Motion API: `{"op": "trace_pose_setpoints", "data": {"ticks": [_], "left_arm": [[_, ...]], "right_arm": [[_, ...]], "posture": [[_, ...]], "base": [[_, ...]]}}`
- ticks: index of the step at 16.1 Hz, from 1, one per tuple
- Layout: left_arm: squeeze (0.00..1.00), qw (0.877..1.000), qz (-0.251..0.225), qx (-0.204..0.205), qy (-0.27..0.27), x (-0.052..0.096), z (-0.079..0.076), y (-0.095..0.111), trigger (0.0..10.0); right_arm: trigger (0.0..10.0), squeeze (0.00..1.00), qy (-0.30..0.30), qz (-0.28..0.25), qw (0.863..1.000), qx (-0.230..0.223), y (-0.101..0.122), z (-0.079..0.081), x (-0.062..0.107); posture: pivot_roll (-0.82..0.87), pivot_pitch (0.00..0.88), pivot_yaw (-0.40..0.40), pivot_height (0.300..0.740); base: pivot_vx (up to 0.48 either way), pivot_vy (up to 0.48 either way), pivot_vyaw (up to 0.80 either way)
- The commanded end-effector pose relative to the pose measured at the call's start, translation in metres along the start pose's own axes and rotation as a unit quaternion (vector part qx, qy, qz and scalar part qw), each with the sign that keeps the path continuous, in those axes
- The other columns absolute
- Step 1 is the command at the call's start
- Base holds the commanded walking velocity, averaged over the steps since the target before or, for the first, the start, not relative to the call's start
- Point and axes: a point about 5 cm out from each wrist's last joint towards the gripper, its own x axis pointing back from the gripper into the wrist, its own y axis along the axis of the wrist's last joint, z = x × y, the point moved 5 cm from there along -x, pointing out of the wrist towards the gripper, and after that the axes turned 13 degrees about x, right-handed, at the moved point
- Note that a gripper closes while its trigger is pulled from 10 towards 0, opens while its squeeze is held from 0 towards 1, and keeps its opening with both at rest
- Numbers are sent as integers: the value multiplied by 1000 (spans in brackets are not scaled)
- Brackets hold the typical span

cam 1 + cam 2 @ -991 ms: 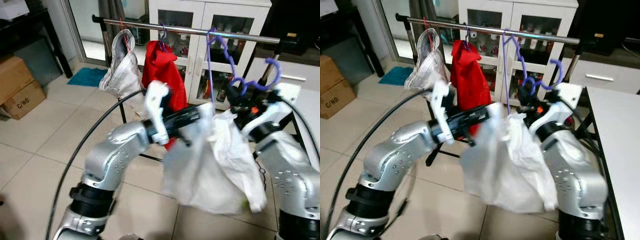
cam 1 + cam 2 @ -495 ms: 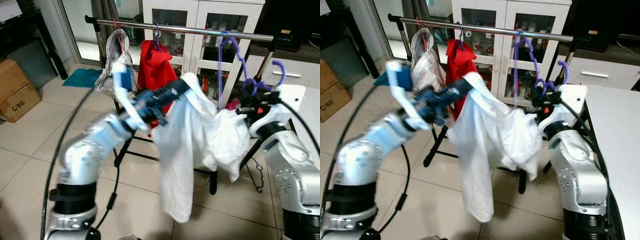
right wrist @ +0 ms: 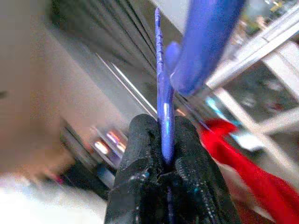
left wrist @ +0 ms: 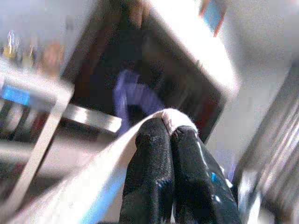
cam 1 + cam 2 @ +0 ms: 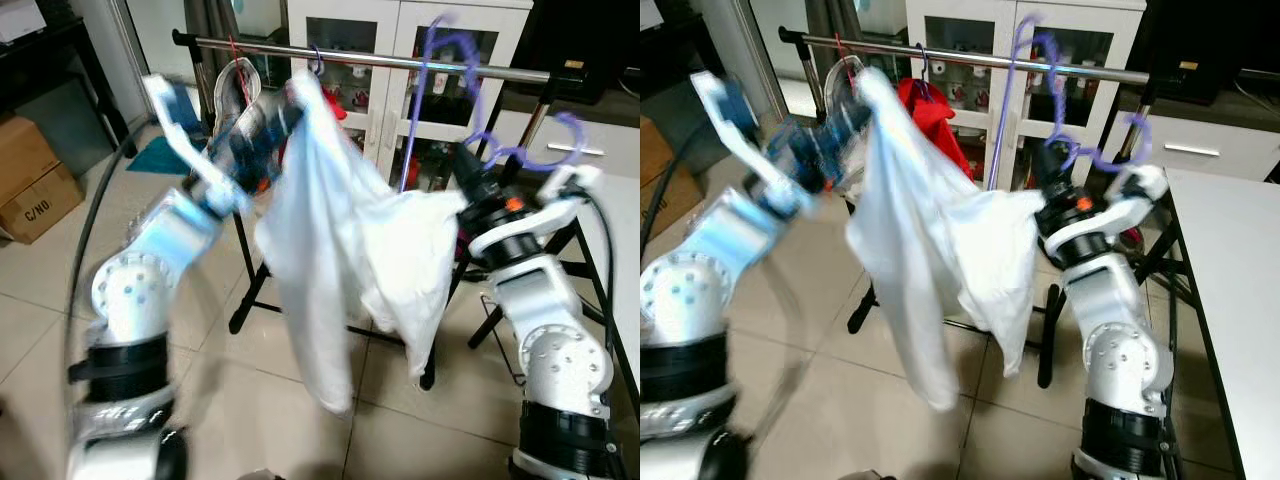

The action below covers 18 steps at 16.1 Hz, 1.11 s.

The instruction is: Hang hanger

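Shirt (image 5: 330, 230) before rail (image 5: 400, 62), between arms

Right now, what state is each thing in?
purple hanger: raised near the rail, pinched in the right gripper, hook not over the rail
white shirt: stretched between both grippers, hanging loose
left gripper: fingers shut on the shirt's edge
rail: holds a red garment and a pale one

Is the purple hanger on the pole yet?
Not yet. The right hand grips the hanger; its blurred hook is clear of the pole.
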Motion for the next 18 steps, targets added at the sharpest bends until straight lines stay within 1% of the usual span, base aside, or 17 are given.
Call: {"op": "trace_pose_setpoints", "data": {"ticks": [1, 2, 3, 4, 6, 7, 8, 9, 10, 11, 12, 14, 15, 16, 17, 18], "left_arm": [[0, 996, 85, 13, -18, 1, -4, -37, 0], [0, 989, 147, 15, -30, 9, -7, -62, 0], [0, 978, 206, 14, -40, 18, -10, -87, 0], [0, 974, 221, 16, -41, 21, -11, -94, 0], [0, 967, 254, 12, -25, 26, -3, -111, 0], [0, 965, 258, 17, -36, 26, -7, -113, 0], [0, 965, 256, 26, -55, 26, -14, -113, 0], [0, 961, 265, 34, -71, 28, -20, -116, 0], [0, 956, 283, 35, -73, 33, -21, -122, 0], [0, 955, 289, 33, -59, 37, -15, -127, 0], [0, 956, 292, 26, -24, 41, -2, -131, 0], [0, 955, 297, 14, 11, 47, 10, -135, 0], [0, 950, 312, 7, 30, 54, 18, -140, 0], [0, 941, 336, -1, 40, 64, 22, -146, 0], [0, 936, 349, -4, 48, 72, 24, -149, 0], [0, 932, 358, -5, 55, 79, 27, -150, 0]], "right_arm": [[0, 0, 25, -52, 998, -37, 24, 9, -5], [0, 0, 17, -70, 996, -42, 33, 5, -8], [0, 0, -7, -76, 997, -9, 38, -6, -13], [0, 0, -14, -77, 997, 1, 40, -9, -14], [0, 0, -92, -135, 986, 21, 65, -37, -17], [0, 0, -114, -150, 981, 56, 74, -44, -19], [0, 0, -139, -164, 974, 68, 81, -52, -19], [0, 0, -161, -181, 968, 63, 87, -62, -19], [0, 0, -168, -194, 965, 53, 93, -68, -21], [0, 0, -162, -208, 964, 28, 98, -68, -26], [0, 0, -127, -217, 968, -15, 103, -59, -35], [0, 0, -94, -227, 968, -55, 108, -51, -43], [0, 0, -62, -243, 961, -116, 115, -44, -46], [0, 0, -34, -252, 958, -131, 123, -37, -47], [0, 0, -17, -258, 958, -124, 129, -32, -46], [0, 0, -15, -265, 956, -122, 134, -32, -45]], "posture": [[-48, 0, 62, 740], [-48, 0, 62, 740], [-48, 0, 62, 740], [-48, 0, 62, 740], [-58, 0, 72, 740], [-58, 0, 72, 740], [-58, 0, 70, 740], [-55, 0, 68, 740], [-55, 0, 65, 740], [-56, 0, 64, 740], [-56, 0, 62, 740], [-55, 0, 58, 740], [-53, 0, 56, 740], [-51, 0, 54, 740], [-52, 0, 56, 740], [-52, 0, 58, 740]], "base": [[0, 0, 0], [0, 0, 0], [0, 0, 0], [0, 0, 0], [0, 0, 0], [0, 0, 0], [0, 0, 0], [0, 0, 0], [0, 0, 0], [0, 0, 0], [0, 0, 0], [0, 0, 0], [0, 0, 0], [0, 0, 0], [0, 0, 0], [0, 0, 0]]}}
